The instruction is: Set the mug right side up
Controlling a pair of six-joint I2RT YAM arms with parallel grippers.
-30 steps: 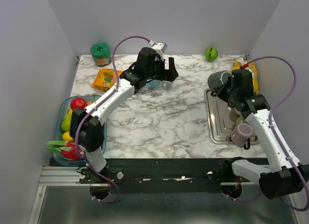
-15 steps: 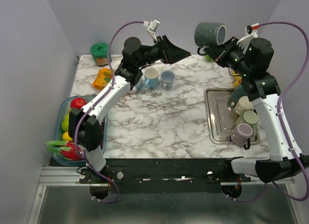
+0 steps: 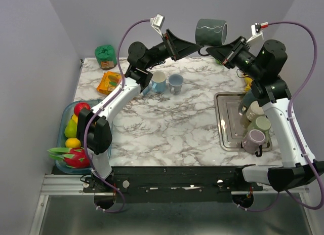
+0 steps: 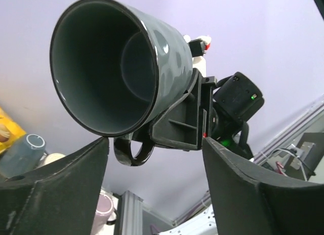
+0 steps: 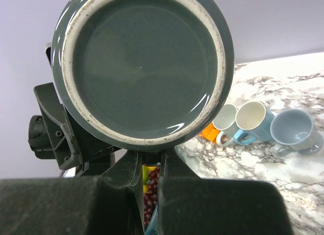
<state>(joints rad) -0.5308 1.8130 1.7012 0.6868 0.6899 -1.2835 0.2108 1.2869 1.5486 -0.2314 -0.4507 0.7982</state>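
Observation:
The dark grey-green mug [image 3: 211,32] hangs high in the air above the table's back edge, lying on its side. My right gripper [image 3: 213,48] is shut on its handle. In the right wrist view the mug's base [image 5: 144,68] faces the camera above the closed fingers [image 5: 174,194]. In the left wrist view the mug's mouth [image 4: 104,65] faces the camera, with the handle [image 4: 132,151] hanging below. My left gripper [image 3: 194,45] is open, raised and pointed at the mug, just short of it. Its fingers [image 4: 55,189] stand on either side below the mug.
Three upright mugs [image 3: 158,81] [image 3: 175,83] stand at the back middle of the marble table. A metal tray [image 3: 228,128] at the right holds four mugs [image 3: 254,111]. A fruit basket [image 3: 71,139] sits at the left, with an orange packet [image 3: 110,83] and a green bag [image 3: 105,53] behind it.
The right arm lifted the mug from the tray high into the air and carried it leftward. The left gripper rose from the table mugs and now points at it.

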